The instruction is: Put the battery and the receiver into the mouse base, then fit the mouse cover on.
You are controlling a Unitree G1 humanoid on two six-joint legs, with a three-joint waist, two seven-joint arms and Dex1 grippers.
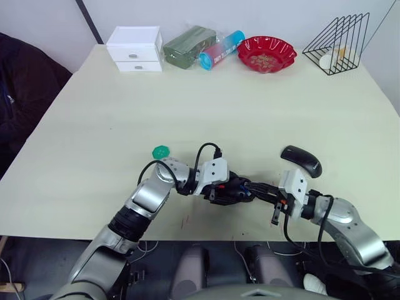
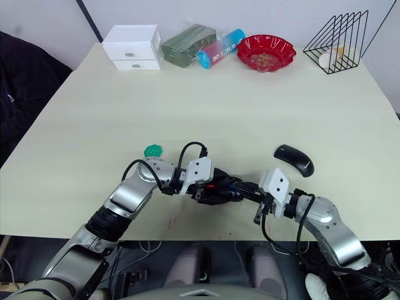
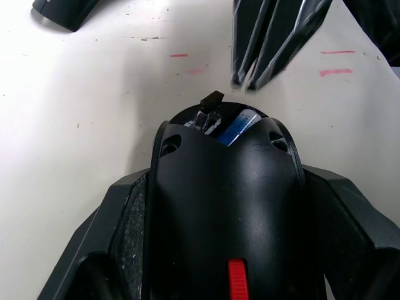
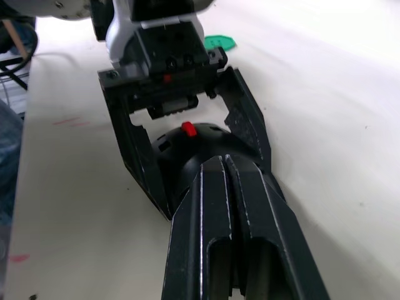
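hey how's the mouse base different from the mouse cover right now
The mouse base sits clamped in the left gripper, while the mouse cover lies free on the table by the right arm. The base shows red parts and a blue battery inside; the cover is a plain shell. Both are glossy black.

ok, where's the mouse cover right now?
The mouse cover lies on the table's right side, just beyond the right gripper, apart from the mouse base.

No text can be read: the battery (image 3: 240, 126) in the mouse base (image 3: 222, 206) and the blue-capped tube (image 1: 222, 49) carry printing too small to make out.
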